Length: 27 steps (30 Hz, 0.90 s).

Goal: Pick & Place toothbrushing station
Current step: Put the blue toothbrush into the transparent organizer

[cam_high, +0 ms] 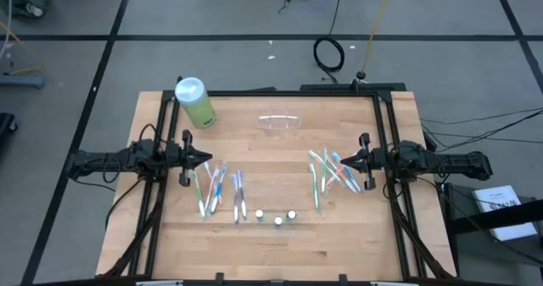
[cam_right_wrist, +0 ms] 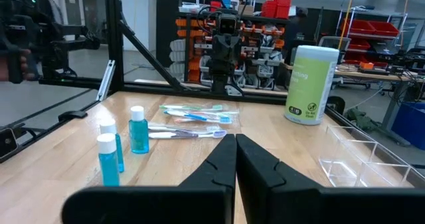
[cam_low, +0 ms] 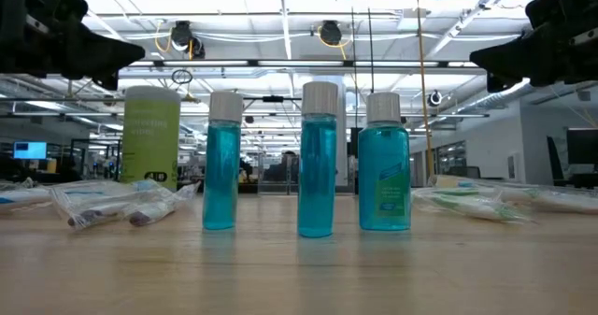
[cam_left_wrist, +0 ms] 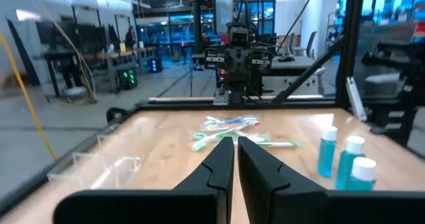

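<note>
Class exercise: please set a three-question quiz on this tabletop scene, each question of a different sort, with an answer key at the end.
1. True or false: the toothbrushing station lies at the table's far edge, apart from both grippers.
2. How many small blue bottles stand in a row at the table's near side?
3. Multiple choice: the green bottle stands nearest to A) the left gripper, B) the right gripper, C) the small blue bottles.

Key: 1 true. 2 three. 3 A. Both grippers are shut and hold nothing; each has a heap of toothbrushes beside it.
</note>
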Each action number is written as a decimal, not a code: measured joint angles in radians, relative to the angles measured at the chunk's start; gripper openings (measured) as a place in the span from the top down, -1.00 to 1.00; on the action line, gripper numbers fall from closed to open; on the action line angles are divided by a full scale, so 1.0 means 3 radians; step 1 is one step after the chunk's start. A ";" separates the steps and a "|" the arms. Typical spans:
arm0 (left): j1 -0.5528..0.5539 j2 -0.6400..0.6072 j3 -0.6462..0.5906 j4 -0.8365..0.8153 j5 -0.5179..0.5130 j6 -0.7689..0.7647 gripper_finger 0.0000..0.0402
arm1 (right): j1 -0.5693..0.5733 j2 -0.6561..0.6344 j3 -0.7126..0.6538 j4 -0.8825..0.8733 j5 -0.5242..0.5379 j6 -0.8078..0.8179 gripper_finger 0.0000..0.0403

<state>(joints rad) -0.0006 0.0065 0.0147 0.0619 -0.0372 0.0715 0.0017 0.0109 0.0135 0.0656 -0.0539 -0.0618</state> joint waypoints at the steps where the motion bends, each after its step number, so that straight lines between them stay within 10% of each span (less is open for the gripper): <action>1: 0.0001 0.0001 0.0000 0.0005 0.0001 0.0058 0.87 | 0.0000 0.0000 0.0000 0.0060 -0.0007 0.0091 1.00; 7: 0.0001 0.0000 0.0000 0.0009 0.0002 0.0032 0.87 | 0.0000 0.0001 0.0000 0.0209 0.0004 0.0957 1.00; 27: 0.0000 0.0000 0.0000 0.0009 -0.0080 -0.0080 0.87 | 0.0001 0.0010 0.0000 0.0936 -0.0038 0.0540 1.00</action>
<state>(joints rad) -0.0006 0.0066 0.0147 0.0647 -0.0612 0.0475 0.0021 0.0137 0.0135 0.3463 -0.0654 0.1002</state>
